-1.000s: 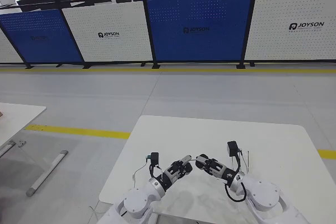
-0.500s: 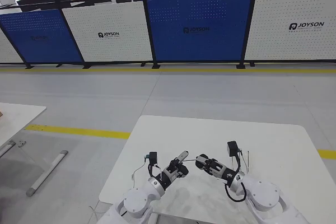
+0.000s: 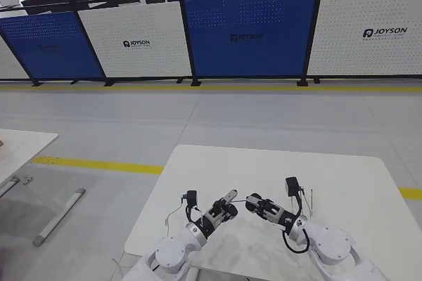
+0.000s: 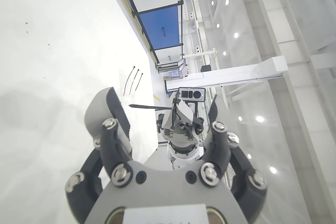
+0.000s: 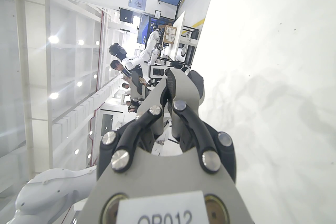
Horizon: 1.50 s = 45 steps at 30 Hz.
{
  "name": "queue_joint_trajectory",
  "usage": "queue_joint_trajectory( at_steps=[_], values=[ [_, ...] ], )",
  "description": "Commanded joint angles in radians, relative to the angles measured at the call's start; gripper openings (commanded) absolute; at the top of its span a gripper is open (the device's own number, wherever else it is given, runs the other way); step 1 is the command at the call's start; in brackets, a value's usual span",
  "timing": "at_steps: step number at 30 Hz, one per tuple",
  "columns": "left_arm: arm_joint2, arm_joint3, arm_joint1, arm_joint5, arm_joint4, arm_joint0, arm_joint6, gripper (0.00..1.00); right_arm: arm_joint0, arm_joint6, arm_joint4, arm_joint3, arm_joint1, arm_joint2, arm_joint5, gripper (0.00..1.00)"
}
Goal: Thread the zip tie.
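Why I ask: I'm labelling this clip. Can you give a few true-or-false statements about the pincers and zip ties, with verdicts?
1. The right pincer is shut on a zip tie. True.
2. The left pincer is shut as well. False: it is open, with nothing clamped between its fingers.
3. Some spare zip ties lie on the table. True.
4. Five spare zip ties lie there. False: there are three, side by side.

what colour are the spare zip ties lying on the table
The zip ties are black, clearest in the left wrist view against the white table.
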State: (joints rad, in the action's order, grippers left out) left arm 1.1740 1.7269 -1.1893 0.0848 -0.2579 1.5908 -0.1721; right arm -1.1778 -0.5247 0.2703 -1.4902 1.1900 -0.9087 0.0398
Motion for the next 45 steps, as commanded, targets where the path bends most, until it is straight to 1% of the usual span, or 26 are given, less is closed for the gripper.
queue_joint_trajectory(
  at_steps=[1, 2, 4, 5, 6, 7, 10, 11, 12, 13, 15, 16, 17, 22, 31, 32, 33, 38, 42, 45],
  values=[
    [0.000, 0.003, 0.000, -0.005, -0.003, 0.000, -0.002, 0.29, 0.000, 0.000, 0.000, 0.000, 0.000, 0.000, 0.000, 0.00],
    [0.000, 0.004, 0.000, -0.007, -0.005, 0.001, -0.003, 0.29, 0.000, 0.000, 0.000, 0.000, 0.000, 0.000, 0.000, 0.00],
    [0.000, 0.006, 0.000, -0.007, -0.005, 0.001, -0.005, 0.16, 0.000, 0.000, 0.000, 0.000, 0.000, 0.000, 0.000, 0.00],
    [0.000, 0.006, 0.000, -0.007, -0.005, 0.001, -0.005, 0.19, 0.000, 0.000, 0.000, 0.000, 0.000, 0.000, 0.000, 0.00],
    [0.000, 0.007, 0.000, -0.007, -0.005, 0.001, -0.006, 0.17, 0.000, 0.000, 0.000, 0.000, 0.000, 0.000, 0.000, 0.00],
    [0.000, 0.008, 0.000, -0.007, -0.004, 0.001, -0.006, 0.20, 0.000, 0.000, 0.000, 0.000, 0.000, 0.000, 0.000, 0.00],
    [-0.002, 0.012, 0.000, -0.008, -0.006, 0.002, -0.010, 0.20, 0.000, 0.000, 0.000, 0.000, 0.000, 0.000, 0.000, 0.00],
    [-0.002, 0.013, 0.000, -0.008, -0.005, 0.003, -0.012, 0.22, 0.000, 0.000, 0.000, 0.000, 0.000, 0.000, 0.000, 0.00],
    [-0.004, 0.015, 0.000, -0.009, -0.013, 0.006, -0.017, 0.27, 0.000, 0.000, 0.000, 0.000, 0.000, 0.000, 0.000, 0.00],
    [-0.003, 0.018, 0.000, -0.012, -0.019, 0.007, -0.023, 0.19, 0.000, 0.000, 0.000, 0.000, 0.000, 0.000, 0.000, 0.00],
    [-0.001, 0.023, 0.001, -0.011, -0.017, 0.009, -0.026, 0.17, 0.000, 0.000, 0.000, 0.000, 0.000, 0.000, 0.000, 0.00],
    [0.000, 0.026, 0.002, -0.010, -0.016, 0.012, -0.028, 0.10, 0.000, 0.000, 0.000, 0.000, 0.000, 0.000, 0.000, 0.00],
    [0.000, 0.027, 0.002, -0.010, -0.014, 0.013, -0.030, 0.00, 0.000, 0.000, 0.000, 0.000, 0.000, 0.000, 0.000, 0.00],
    [0.002, 0.029, 0.003, -0.008, -0.012, 0.016, -0.029, 0.00, 0.000, 0.000, 0.000, 0.000, 0.000, 0.000, 0.000, 0.00],
    [-0.001, 0.024, 0.003, -0.001, -0.013, 0.011, -0.033, 0.00, 0.000, 0.000, 0.000, 0.000, 0.000, 0.000, 0.000, 0.00],
    [-0.001, 0.024, 0.003, 0.000, -0.014, 0.010, -0.034, 0.00, 0.000, 0.000, 0.000, 0.000, 0.000, 0.000, 0.000, 0.16],
    [-0.001, 0.024, 0.003, 0.000, -0.016, 0.010, -0.034, 0.00, 0.000, 0.000, 0.000, 0.000, 0.000, 0.000, 0.000, 1.00],
    [0.000, 0.025, 0.002, 0.003, -0.020, 0.008, -0.031, 0.00, -0.014, 0.000, -0.016, -0.015, -0.002, -0.013, 0.001, 1.00],
    [0.008, 0.026, 0.004, -0.001, -0.022, 0.008, -0.031, 0.00, -0.042, -0.007, -0.025, -0.031, -0.013, -0.060, 0.002, 1.00],
    [0.023, 0.023, 0.008, -0.006, -0.009, 0.012, -0.046, 0.00, -0.077, 0.002, -0.029, -0.056, -0.024, -0.112, 0.008, 1.00]
  ],
)
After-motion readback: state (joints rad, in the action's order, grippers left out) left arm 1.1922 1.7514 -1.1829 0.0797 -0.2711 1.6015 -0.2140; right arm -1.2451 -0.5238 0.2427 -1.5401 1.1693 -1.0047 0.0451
